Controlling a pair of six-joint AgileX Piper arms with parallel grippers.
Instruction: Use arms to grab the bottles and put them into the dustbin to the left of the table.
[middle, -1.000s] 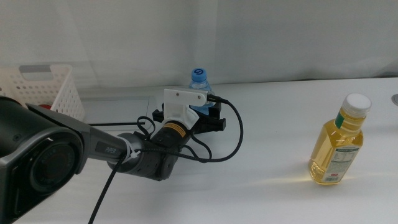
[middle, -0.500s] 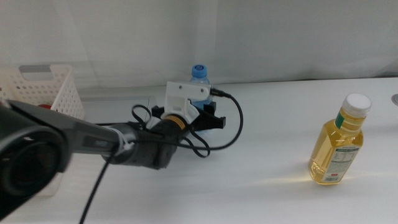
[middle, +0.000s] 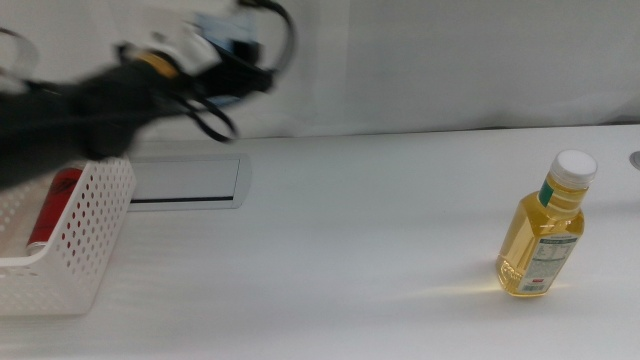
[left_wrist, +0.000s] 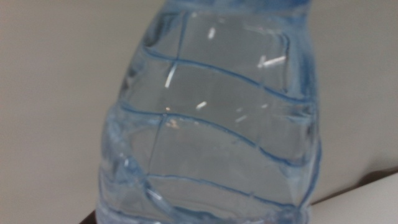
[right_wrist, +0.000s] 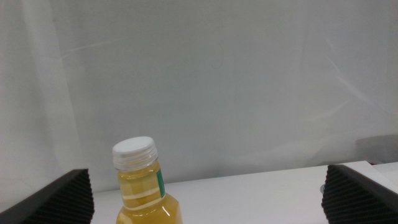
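Note:
My left arm (middle: 110, 95) is a blur high at the back left, above the dustbin's far side. Its gripper (middle: 235, 62) is shut on the clear water bottle (middle: 214, 27), lifted off the table. That bottle (left_wrist: 211, 118) fills the left wrist view. The white perforated dustbin (middle: 85, 235) stands at the left with the red can (middle: 45, 205) inside. The yellow-liquid bottle (middle: 543, 238) with its white cap stands upright at the right. In the right wrist view its cap and neck (right_wrist: 138, 180) show ahead of my right gripper (right_wrist: 205, 177), which stands wide open with nothing in it.
A recessed grey panel (middle: 185, 180) lies in the white table (middle: 350, 260) beside the dustbin. A white curtain (middle: 450, 60) closes off the back. A small dark object (middle: 635, 158) pokes in at the right edge.
The left arm has lifted the water bottle off the table and swung it up and to the left, over towards the dustbin. The yellow bottle has not moved.

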